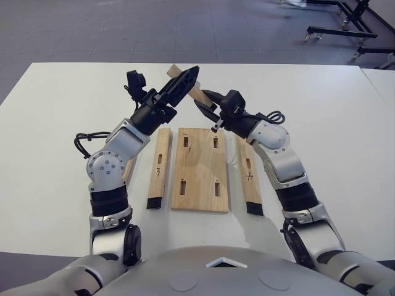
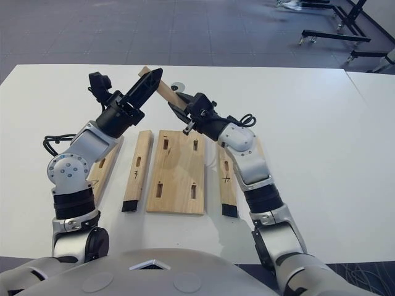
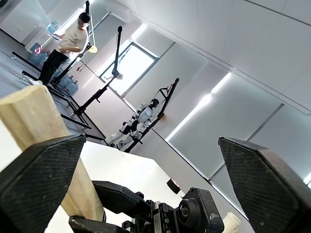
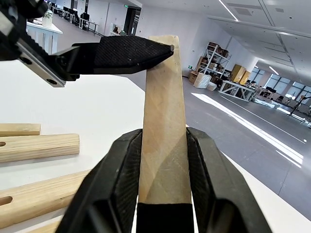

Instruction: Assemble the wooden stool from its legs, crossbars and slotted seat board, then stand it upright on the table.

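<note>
My right gripper is shut on the lower end of a wooden stool leg and holds it tilted in the air over the far middle of the table. My left gripper is open at the leg's upper end. The wood lies against one of its fingers, and the other finger stands well apart. The slotted seat board lies flat below. One leg lies to its left, another to its right, and a third piece is partly hidden under my left arm.
The white table has bare room on its left and right sides. Black wheeled frames stand on the floor beyond the far right corner. A black cable loops beside my left elbow.
</note>
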Available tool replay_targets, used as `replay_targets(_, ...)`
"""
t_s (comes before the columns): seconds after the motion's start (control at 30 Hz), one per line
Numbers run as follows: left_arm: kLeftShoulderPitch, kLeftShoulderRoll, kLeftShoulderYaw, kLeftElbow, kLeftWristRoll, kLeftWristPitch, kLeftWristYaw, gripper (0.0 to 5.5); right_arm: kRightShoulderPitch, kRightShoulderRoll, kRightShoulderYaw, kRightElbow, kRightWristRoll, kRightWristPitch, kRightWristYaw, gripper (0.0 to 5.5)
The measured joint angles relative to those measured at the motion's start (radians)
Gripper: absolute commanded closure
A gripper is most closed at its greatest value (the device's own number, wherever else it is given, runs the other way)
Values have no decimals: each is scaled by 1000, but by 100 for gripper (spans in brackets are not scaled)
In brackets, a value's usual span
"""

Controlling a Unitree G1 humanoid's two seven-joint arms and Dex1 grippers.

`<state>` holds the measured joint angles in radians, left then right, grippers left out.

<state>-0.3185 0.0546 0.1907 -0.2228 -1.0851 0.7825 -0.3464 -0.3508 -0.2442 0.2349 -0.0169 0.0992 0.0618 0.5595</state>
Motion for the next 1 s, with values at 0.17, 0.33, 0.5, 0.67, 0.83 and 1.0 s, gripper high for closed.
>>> replay_targets(0.17, 24, 21, -9, 9, 12, 0, -3, 47, -10, 25, -54, 12, -9, -19, -75, 421)
replay_targets(0.33, 35, 26, -10, 35, 32, -5, -5, 47, -25, 39, -68, 11, -3, -24, -77, 421)
replay_targets(0.5, 24, 25, -8, 72, 53, -26, -5, 47, -11, 39, -24, -14, -2, -23, -25, 421)
replay_targets(0.67, 21, 12, -10, 74, 53, -40, -6, 47, 13, 31, 11, -33, -3, -22, 20, 421)
replay_targets(0.83, 21, 1, -13, 74, 52, -43, -6, 88, 16, 21, 12, -31, -3, -20, 33, 421)
replay_targets(1.0, 21, -1, -26, 74, 71, -54, -8, 165, 16, 21, 20, -31, -4, -19, 38, 421)
